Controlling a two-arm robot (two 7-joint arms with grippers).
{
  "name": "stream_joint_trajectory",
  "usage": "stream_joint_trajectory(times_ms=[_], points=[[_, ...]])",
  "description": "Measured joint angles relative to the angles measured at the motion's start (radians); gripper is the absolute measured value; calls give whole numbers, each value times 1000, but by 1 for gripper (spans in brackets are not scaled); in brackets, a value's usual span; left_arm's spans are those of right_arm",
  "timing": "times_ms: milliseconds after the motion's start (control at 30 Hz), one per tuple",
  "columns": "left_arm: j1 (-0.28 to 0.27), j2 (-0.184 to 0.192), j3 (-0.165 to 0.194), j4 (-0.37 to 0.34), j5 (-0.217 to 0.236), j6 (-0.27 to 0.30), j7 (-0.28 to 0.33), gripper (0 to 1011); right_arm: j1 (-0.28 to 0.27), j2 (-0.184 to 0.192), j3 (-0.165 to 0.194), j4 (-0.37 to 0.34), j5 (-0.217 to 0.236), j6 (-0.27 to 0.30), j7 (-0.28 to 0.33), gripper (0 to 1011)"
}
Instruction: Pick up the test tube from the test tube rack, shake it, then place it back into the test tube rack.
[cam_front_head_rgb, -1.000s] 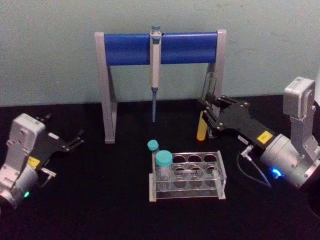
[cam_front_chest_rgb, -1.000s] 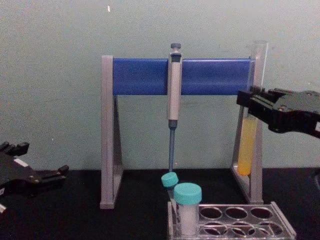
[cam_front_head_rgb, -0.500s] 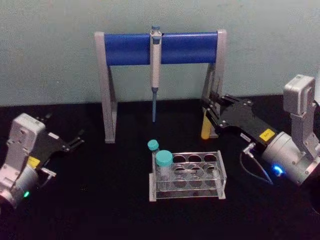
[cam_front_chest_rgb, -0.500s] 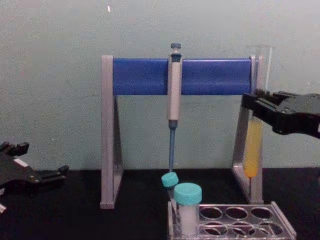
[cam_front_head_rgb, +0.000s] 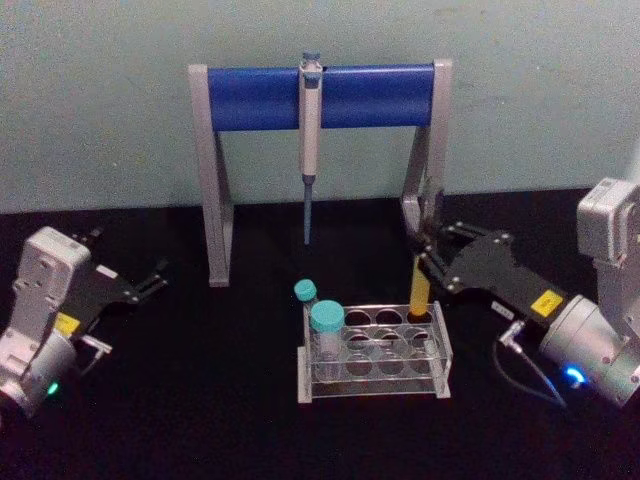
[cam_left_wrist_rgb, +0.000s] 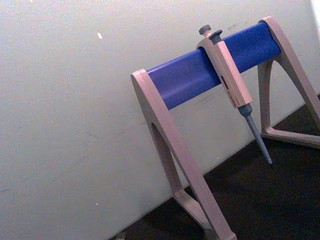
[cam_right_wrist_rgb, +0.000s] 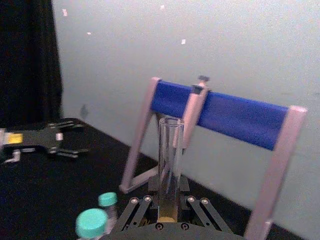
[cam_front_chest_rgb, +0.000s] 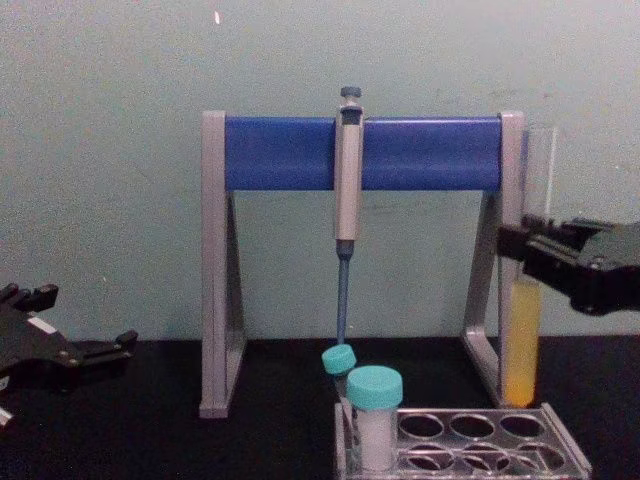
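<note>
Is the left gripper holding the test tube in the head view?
No: the right gripper clamps the test tube by the test tube rack, while the left gripper sits open and empty far to the side.

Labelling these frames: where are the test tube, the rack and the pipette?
test tube (cam_front_chest_rgb: 521, 345), chest view, yellow liquid part
rack (cam_front_head_rgb: 390, 377), head view, front wall
pipette (cam_front_head_rgb: 311, 125), head view, grey body

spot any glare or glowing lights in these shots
Head view: a green light glows on the parked left arm, a blue light behind the right pincer holding the test tube above the test tube rack. Chest view: no glare on the glass.
</note>
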Motion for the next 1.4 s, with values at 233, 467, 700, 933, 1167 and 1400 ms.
stream_joint_trajectory(times_ms=[233,467,700,933,1167,1400], points=[[0,0,0,0,0,0,0,1010,23,-10,-39,11,26,6,42,229],[0,0,0,0,0,0,0,1010,92,-50,-76,87,30,-35,58,229],[0,0,0,0,0,0,0,1010,123,-85,-69,136,-16,-79,-4,229],[0,0,0,0,0,0,0,1010,120,-95,-50,142,-41,-79,-33,229],[0,0,0,0,0,0,0,1010,98,-88,-27,119,-59,-65,-49,229],[0,0,0,0,0,0,0,1010,54,-55,-3,61,-71,-27,-56,229]])
